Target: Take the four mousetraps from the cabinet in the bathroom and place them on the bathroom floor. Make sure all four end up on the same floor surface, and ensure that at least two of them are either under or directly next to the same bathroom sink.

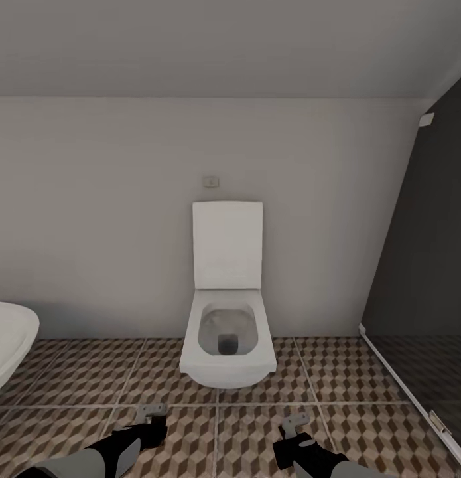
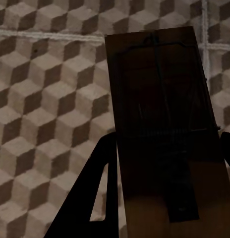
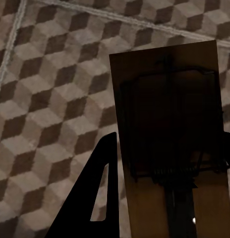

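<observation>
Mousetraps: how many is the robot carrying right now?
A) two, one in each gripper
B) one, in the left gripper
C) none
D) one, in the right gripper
A: the left wrist view shows a mousetrap held in the left gripper above the floor, and the right wrist view shows another mousetrap held in the right gripper.

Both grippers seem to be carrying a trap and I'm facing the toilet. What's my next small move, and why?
Probably turn the base left toward the white sink basin. The left gripper and right gripper each hold a tan wooden mousetrap above the cube-patterned tiled floor, and the white toilet is straight ahead. Two traps must end up beside the sink, so releasing here looks premature.
</observation>
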You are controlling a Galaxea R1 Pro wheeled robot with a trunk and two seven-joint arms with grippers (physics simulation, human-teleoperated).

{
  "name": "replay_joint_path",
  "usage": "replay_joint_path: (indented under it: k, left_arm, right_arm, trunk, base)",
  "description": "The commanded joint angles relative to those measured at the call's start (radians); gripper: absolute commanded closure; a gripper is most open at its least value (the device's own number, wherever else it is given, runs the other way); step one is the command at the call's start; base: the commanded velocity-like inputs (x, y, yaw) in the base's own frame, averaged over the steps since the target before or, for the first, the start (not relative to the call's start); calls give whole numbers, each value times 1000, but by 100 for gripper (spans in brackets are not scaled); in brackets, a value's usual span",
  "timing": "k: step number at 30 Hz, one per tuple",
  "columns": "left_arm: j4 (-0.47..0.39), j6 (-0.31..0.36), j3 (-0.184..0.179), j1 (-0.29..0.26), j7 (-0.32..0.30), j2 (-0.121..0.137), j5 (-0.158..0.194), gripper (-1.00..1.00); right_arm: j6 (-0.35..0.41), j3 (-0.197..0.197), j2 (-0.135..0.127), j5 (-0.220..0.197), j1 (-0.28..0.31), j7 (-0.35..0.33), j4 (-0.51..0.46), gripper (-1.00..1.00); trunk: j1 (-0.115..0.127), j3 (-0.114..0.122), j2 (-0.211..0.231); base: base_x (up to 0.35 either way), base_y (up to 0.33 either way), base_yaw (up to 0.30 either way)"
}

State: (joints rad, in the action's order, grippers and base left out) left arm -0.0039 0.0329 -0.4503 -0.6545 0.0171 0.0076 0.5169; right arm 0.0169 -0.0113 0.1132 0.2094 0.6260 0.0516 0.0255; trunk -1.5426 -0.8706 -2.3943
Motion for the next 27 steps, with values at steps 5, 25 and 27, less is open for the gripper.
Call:
replay_joint_path:
  k: [5,25,27]
  left_arm:
    - [-1,5,-8,-1,6,0,6,100]
    - [-1,2,-8,10,12,-1,6,100]
    - [-1,2,-9,10,12,-1,6,100]
  right_arm:
    - [2,-1,-1,7,1,4,2,100]
    - [2,-1,0,7,1,4,2,100]
    - [2,-1,0,7,1,4,2,100]
  trunk:
    - [-19,-17,-36]
    - [-62,-87,-108]
    - [-63,-94,-109]
  base:
    - [0,0,0]
    - [0,0,0]
    - [0,0,0]
